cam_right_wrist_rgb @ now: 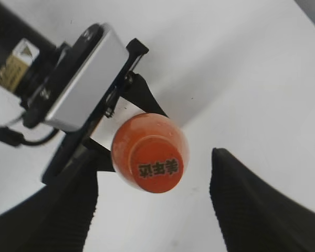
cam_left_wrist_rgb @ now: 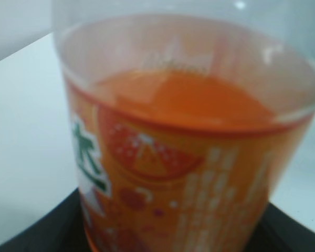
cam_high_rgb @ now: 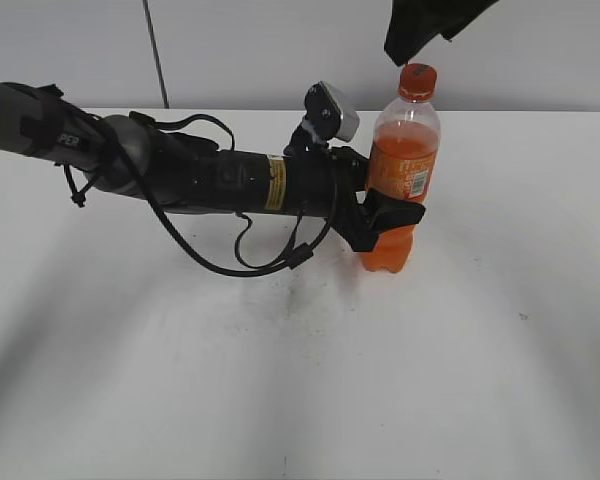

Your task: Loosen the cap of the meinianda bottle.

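The meinianda bottle (cam_high_rgb: 402, 160) stands upright on the white table, about three-quarters full of orange drink. My left gripper (cam_high_rgb: 388, 215) reaches in from the left and is shut on the bottle's labelled middle. In the left wrist view the bottle (cam_left_wrist_rgb: 184, 157) fills the frame, with dark fingers (cam_left_wrist_rgb: 37, 233) at the bottom corners. The orange cap (cam_high_rgb: 417, 80) sits on top. My right gripper (cam_high_rgb: 412, 42) hangs just above it. Seen from the right wrist, the cap (cam_right_wrist_rgb: 158, 163) lies below the open gripper (cam_right_wrist_rgb: 155, 210), slightly towards the left finger (cam_right_wrist_rgb: 63, 210), touching neither.
The left arm (cam_high_rgb: 210, 180) stretches across the table from the left edge, with looping black cables (cam_high_rgb: 240, 262) beneath it. Its silver wrist camera (cam_high_rgb: 332, 110) stands close beside the bottle neck. A grey wall runs along the table's far edge.
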Robot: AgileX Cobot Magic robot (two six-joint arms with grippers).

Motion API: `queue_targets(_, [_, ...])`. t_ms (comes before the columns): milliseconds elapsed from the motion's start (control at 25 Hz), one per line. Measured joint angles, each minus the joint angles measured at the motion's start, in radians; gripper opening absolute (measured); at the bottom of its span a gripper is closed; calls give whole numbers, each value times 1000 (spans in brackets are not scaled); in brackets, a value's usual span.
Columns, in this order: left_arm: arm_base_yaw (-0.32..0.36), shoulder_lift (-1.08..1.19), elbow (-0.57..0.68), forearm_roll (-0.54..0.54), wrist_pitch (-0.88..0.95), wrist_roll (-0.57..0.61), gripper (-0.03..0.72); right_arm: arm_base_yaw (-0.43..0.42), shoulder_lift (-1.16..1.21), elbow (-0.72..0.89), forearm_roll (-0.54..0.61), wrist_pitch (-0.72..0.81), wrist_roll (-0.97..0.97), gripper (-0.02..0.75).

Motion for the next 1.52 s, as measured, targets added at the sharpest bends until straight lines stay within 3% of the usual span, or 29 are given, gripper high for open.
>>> queue_targets(120, [0,0,0,1,0,0,422,0,-9,0,-2,0,277,508])
queue_targets(280, [0,0,0,1,-1,0,422,0,-10,30,-6,0,392,473])
queue_targets(560, [0,-1,0,2,-1,0,422,0,-10,100,-14,-1,405,417])
queue_targets(880, [0,-1,0,3,-1,0,422,-1,-10,102,-12,-44,405,293])
queue_targets(1160, [0,-1,0,4,-2,0,421,-1,-10,104,-8,-70,405,293])
queue_targets(1400, [0,-1,0,4,-2,0,421,-1,-2,105,-5,-69,405,357])
queue_targets(1520, [0,-1,0,6,-2,0,421,-1,2,105,-5,-67,405,326])
